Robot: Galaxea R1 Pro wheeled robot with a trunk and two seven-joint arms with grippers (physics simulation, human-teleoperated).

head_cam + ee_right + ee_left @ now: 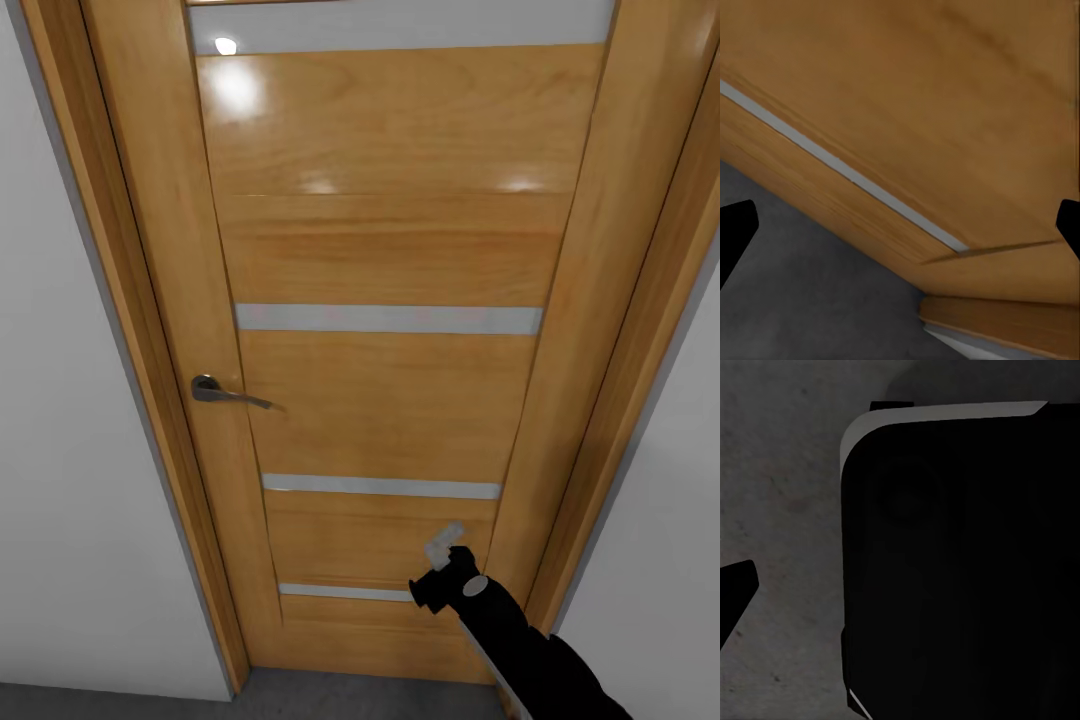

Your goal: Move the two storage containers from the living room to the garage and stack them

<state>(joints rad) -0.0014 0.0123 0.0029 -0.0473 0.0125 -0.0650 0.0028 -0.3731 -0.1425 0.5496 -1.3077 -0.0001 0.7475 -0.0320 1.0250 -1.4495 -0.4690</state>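
A white wall [70, 450] is on the left side of the head view. Next to it stands a big wooden door [390, 400] in a wooden frame [150, 330]. The door is closed. It has thin grey stripes [388, 318] going across it. A grey metal handle [225, 392] sticks out on the door's left side.

Lower down and more to the right, the right arm [520, 650] reaches up toward the door. The right gripper [445, 545] is close to the bottom part of the door, near the lowest stripe. In the right wrist view its two dark fingertips [735, 236] sit far apart, so it is spread wide and holds nothing.

The dark grey floor [330, 697] runs along the bottom of the door.

In the left wrist view, one dark fingertip [735, 592] hangs over the grey floor beside a big black robot part [960, 570]. I cannot tell if the left gripper is spread or closed.
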